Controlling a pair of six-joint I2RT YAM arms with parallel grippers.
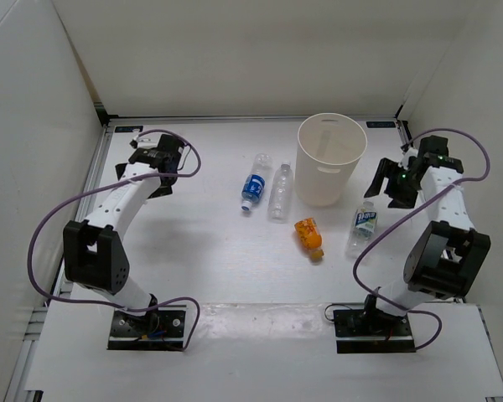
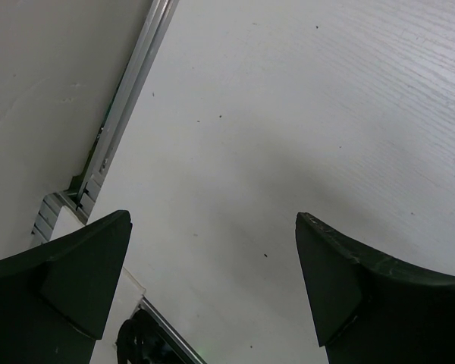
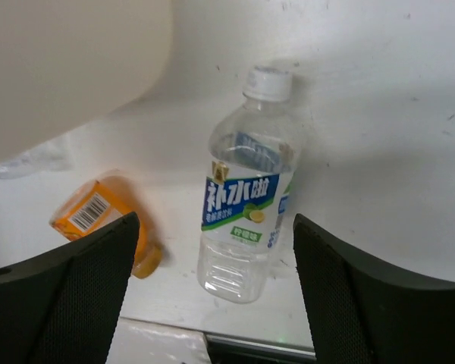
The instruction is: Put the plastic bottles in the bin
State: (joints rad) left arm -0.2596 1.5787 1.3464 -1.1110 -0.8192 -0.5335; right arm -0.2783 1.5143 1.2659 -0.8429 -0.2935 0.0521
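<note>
White table [image 1: 210, 276]: right gripper [image 3: 214, 224] wide open, empty; we should straddle the clear white-blue-labelled plastic bottle [image 3: 246, 205] mid-body before closing.

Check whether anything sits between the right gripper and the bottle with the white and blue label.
Nothing visible does. The right gripper is open and aimed at the white-blue label bottle, which lies on the table, framed between its fingers. The orange bottle lies off to the side, apart from it.
</note>
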